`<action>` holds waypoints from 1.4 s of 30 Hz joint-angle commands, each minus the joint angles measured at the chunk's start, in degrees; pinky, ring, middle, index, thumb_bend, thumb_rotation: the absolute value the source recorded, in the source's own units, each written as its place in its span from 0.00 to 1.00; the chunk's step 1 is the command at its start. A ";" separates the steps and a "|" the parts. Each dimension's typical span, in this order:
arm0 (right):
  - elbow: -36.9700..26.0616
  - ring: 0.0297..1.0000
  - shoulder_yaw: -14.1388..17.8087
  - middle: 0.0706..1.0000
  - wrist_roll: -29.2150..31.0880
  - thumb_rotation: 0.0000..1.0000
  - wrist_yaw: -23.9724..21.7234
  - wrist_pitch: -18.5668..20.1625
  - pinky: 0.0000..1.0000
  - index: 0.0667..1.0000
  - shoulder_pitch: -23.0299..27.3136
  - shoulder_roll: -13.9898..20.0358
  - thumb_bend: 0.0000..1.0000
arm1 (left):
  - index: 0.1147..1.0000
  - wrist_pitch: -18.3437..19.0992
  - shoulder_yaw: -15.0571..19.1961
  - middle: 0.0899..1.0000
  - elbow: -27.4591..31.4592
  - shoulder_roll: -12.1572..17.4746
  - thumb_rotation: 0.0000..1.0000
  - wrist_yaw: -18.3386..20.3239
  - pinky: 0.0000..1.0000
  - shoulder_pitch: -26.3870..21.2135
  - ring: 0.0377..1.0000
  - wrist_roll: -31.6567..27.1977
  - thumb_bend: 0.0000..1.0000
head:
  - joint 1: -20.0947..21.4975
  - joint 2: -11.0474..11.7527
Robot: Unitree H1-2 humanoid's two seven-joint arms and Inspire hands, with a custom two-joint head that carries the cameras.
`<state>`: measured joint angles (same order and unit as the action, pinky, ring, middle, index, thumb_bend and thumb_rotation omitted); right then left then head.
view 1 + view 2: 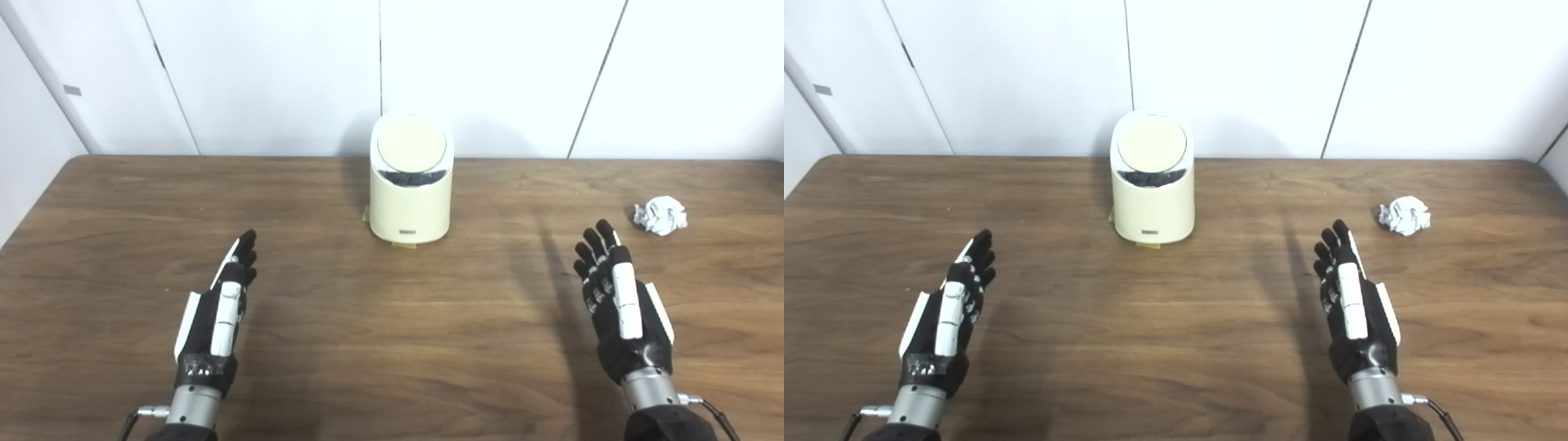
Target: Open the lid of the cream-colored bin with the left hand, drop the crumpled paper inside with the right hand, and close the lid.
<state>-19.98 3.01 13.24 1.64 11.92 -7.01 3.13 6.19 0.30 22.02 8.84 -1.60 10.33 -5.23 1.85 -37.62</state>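
Nothing begun. Left hand (pixel 214 315) and right hand (pixel 621 306) empty, fingers spread. Cream-colored bin (pixel 411 184) at counter's far edge, lid (pixel 411 144) closed; crumpled paper (pixel 659 215) toward right edge. Next, probably: left hand to lid.

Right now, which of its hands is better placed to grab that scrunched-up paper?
The right hand. The crumpled paper lies just beyond its fingertips on that side of the table, while the left hand is far across, past the bin.
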 commanded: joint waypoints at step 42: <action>-0.01 0.99 -0.13 0.98 1.16 0.81 -2.21 -3.90 1.00 1.00 -3.96 -1.48 0.50 | 1.00 -2.31 -0.28 0.99 -0.91 -0.55 0.64 0.23 1.00 -1.67 1.00 2.79 0.63 | -0.50 8.72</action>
<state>-19.42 2.83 14.04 0.15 10.93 -7.43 3.09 5.80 -0.37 19.58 8.97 -1.77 10.39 -2.47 1.32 -28.83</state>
